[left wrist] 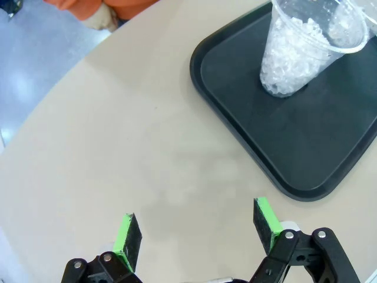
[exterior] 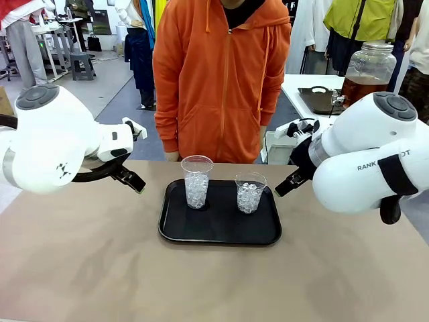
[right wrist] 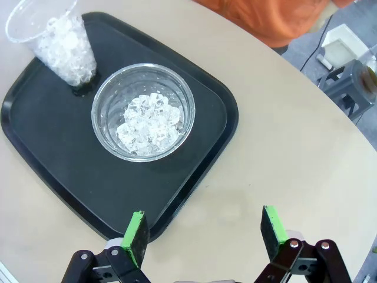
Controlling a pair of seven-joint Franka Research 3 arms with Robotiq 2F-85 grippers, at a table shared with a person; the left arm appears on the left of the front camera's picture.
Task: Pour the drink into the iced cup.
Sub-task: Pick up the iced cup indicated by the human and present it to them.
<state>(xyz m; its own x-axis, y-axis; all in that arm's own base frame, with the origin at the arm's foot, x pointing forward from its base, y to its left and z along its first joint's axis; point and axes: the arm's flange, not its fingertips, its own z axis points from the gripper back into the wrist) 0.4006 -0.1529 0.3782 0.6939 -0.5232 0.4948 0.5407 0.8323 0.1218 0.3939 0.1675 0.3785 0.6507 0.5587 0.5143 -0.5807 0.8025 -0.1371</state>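
Two clear cups of ice stand on a black tray point(exterior: 221, 231) at the table's middle: a tall plastic cup point(exterior: 196, 181) on the left and a shorter, wider glass point(exterior: 250, 192) on the right. Amber-brown drink point(exterior: 362, 88) shows in a big lidded jar on a white table at the far right. My left gripper point(exterior: 136, 183) hovers left of the tray, open and empty point(left wrist: 197, 227), with the tall cup point(left wrist: 300, 47) ahead of it. My right gripper point(exterior: 283, 187) hangs open and empty point(right wrist: 203, 230) over the tray's right edge point(right wrist: 200, 194), near the glass point(right wrist: 143, 112).
A person in an orange hoodie point(exterior: 221, 74) stands at the far edge of the table, right behind the tray. Bare tan tabletop point(exterior: 80, 261) spreads around the tray on all sides. A dark tray point(exterior: 318, 99) lies beside the jar on the far white table.
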